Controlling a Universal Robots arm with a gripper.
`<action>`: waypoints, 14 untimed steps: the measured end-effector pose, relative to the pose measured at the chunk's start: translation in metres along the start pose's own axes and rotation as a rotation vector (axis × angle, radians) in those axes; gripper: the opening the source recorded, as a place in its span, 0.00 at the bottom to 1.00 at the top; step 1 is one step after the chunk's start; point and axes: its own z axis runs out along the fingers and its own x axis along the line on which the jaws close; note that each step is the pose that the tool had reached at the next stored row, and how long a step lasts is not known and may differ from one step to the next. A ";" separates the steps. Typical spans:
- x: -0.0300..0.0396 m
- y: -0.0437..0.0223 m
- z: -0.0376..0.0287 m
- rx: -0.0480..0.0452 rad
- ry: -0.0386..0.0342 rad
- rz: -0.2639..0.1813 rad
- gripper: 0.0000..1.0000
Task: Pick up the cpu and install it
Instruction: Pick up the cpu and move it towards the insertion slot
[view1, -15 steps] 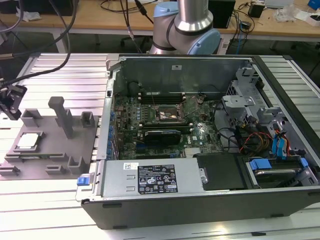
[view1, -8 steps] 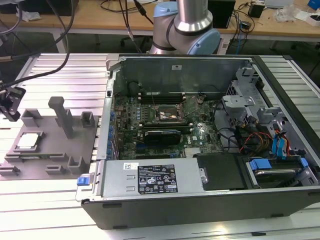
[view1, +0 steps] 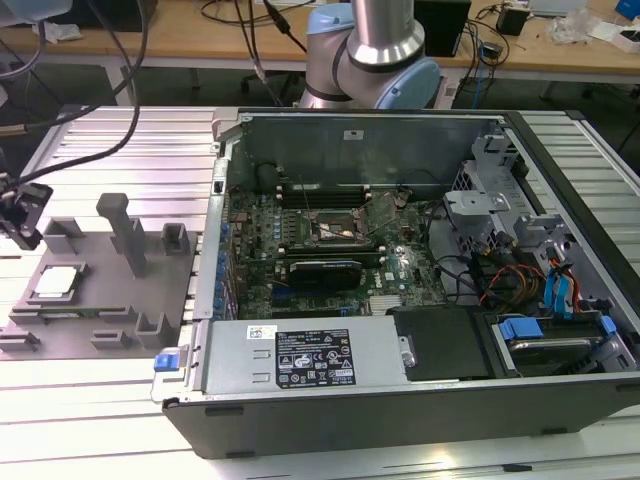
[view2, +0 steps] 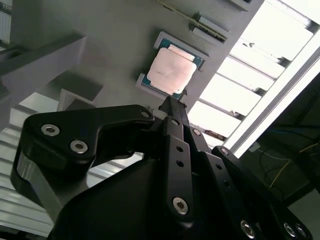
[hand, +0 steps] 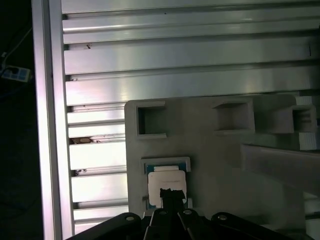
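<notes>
Currently, one gripper (view1: 24, 232) is hovering at the exterior view's far left, just beyond the left edge of one grey fixture (view1: 110, 290). In both wrist views its black linked fingers are closing down to a single narrow tip (view2: 168, 102) (hand: 170, 192), clenched together and grasping nothing.

One cpu (view1: 55, 282) is lying flat in a shallow square recess at the left end of the fixture. It is a thin square chip with a pale silver-white metal top and a green border, as the second wrist view (view2: 171, 70) is showing. In the first wrist view the fingertip is overlapping the cpu's edge (hand: 167, 179); contact cannot be judged there.

The fixture is matte grey and blocky, and is carrying upright posts. In the first wrist view it (hand: 220, 165) is presenting three square open pockets in a row, just above the cpu recess. It is resting on one table (view1: 80, 420) of ribbed, shiny aluminium slats.

One open computer case (view1: 560, 400) is lying to the exterior view's right of the fixture. It is holding one green motherboard (view1: 400, 270) with a square black socket frame (view1: 335, 225) near its middle.
</notes>
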 end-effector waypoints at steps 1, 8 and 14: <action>0.0000 -0.0004 0.0022 0.0000 0.0000 0.000 0.11; 0.0004 -0.0012 0.0139 0.0000 0.0000 0.000 0.11; 0.0007 -0.0016 0.0232 0.0000 0.0000 0.000 0.11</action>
